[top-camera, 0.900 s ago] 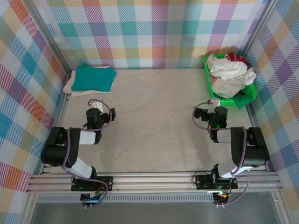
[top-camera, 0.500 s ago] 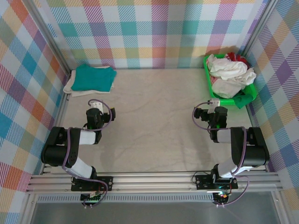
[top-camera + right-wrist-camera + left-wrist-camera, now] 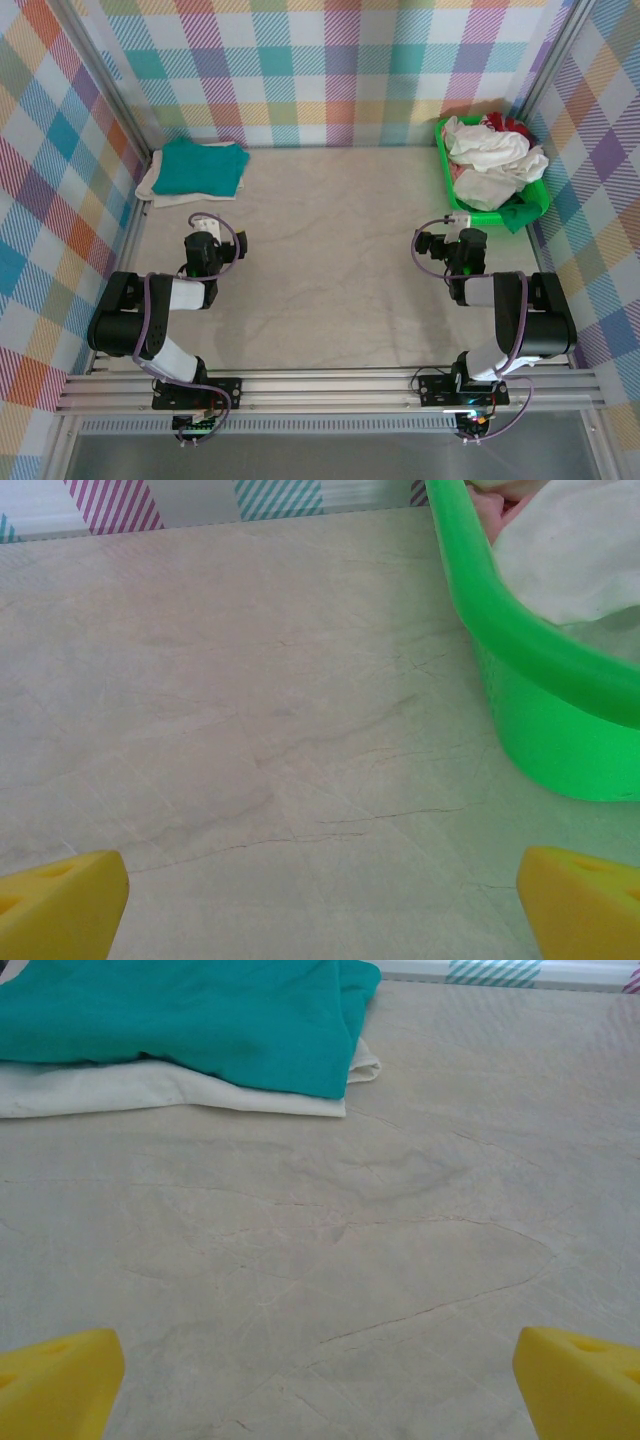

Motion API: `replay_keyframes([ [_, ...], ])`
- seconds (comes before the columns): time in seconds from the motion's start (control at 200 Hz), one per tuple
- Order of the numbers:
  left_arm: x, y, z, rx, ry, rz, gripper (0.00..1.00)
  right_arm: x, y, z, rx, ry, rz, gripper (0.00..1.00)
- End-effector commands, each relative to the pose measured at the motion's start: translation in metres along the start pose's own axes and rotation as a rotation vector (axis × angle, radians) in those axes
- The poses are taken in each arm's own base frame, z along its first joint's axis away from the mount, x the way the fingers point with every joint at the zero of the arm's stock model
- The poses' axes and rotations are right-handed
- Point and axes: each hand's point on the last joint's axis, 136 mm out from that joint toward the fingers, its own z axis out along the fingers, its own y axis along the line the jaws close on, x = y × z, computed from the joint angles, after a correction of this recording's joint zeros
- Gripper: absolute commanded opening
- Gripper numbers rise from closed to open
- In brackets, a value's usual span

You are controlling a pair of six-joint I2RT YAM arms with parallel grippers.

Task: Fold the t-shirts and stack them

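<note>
Two folded t-shirts lie stacked in the table's far corner at about ten o'clock in the top view: the teal t-shirt on top, the cream t-shirt under it with its edge showing along the left and near sides. In the left wrist view the stack lies toward eleven o'clock, well apart from the fingers.

The green basket stands in the far corner at about two o'clock, against the plaid wall. Crumpled white t-shirts are heaped in it, with a bit of red cloth at the far end. In the right wrist view the basket's rim curves in at one to three o'clock, with white cloth inside and a trace of pink cloth at the top edge.

The left arm and the right arm sit folded near their bases at seven and five o'clock. The left gripper has its yellow fingers spread wide, nothing between them, over bare table. The right gripper is likewise spread wide and empty, its right finger near the basket but apart from it.
</note>
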Motion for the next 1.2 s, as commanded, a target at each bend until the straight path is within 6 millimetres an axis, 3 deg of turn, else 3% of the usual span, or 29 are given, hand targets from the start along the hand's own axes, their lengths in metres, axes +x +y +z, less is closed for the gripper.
replay_keyframes([
  [0.0, -0.005, 0.001, -0.004, -0.008, -0.019, -0.003, 1.0, -0.017, 0.007, -0.002, -0.023, -0.037, -0.023, 1.0],
  [0.045, -0.016, -0.001, -0.015, -0.031, -0.013, 0.027, 1.0, -0.03, 0.01, -0.011, 0.002, -0.019, -0.04, 1.0],
  [0.09, -0.043, -0.003, -0.032, -0.064, -0.021, 0.033, 1.0, -0.049, 0.011, -0.023, 0.029, 0.009, -0.021, 1.0],
  [0.195, -0.129, -0.018, -0.075, 0.006, -0.128, -0.123, 0.97, -0.105, 0.027, -0.047, -0.016, 0.038, 0.097, 0.94],
  [0.29, -0.184, -0.065, -0.093, 0.139, -0.161, -0.133, 0.94, -0.141, 0.01, -0.044, 0.103, 0.167, 0.256, 0.93],
  [0.4, -0.208, -0.142, -0.079, 0.275, -0.06, -0.043, 0.95, -0.175, -0.016, -0.018, 0.129, 0.276, 0.425, 0.93],
  [0.42, -0.208, -0.158, -0.076, 0.31, -0.037, -0.019, 0.95, -0.188, -0.023, -0.012, 0.134, 0.265, 0.437, 0.92],
  [0.52, -0.201, -0.243, -0.07, 0.488, 0.007, 0.12, 0.97, -0.201, -0.056, 0.017, 0.178, 0.309, 0.492, 0.84],
  [0.65, -0.186, -0.3, -0.059, 0.636, 0.039, 0.118, 0.99, -0.198, -0.103, 0.054, 0.326, 0.324, 0.453, 0.88],
  [0.76, -0.17, -0.316, -0.047, 0.677, 0.083, 0.091, 0.98, -0.185, -0.127, 0.095, 0.303, 0.406, 0.517, 0.85],
  [1.06, -0.132, -0.314, -0.039, 0.673, 0.15, 0.097, 0.98, -0.149, -0.174, 0.157, 0.393, 0.434, 0.553, 0.84],
  [1.16, -0.125, -0.31, -0.04, 0.669, 0.159, 0.102, 0.98, -0.149, -0.174, 0.174, 0.338, 0.401, 0.564, 0.75],
  [1.195, -0.123, -0.309, -0.04, 0.664, 0.161, 0.103, 0.98, -0.15, -0.172, 0.178, 0.317, 0.39, 0.564, 0.64],
])
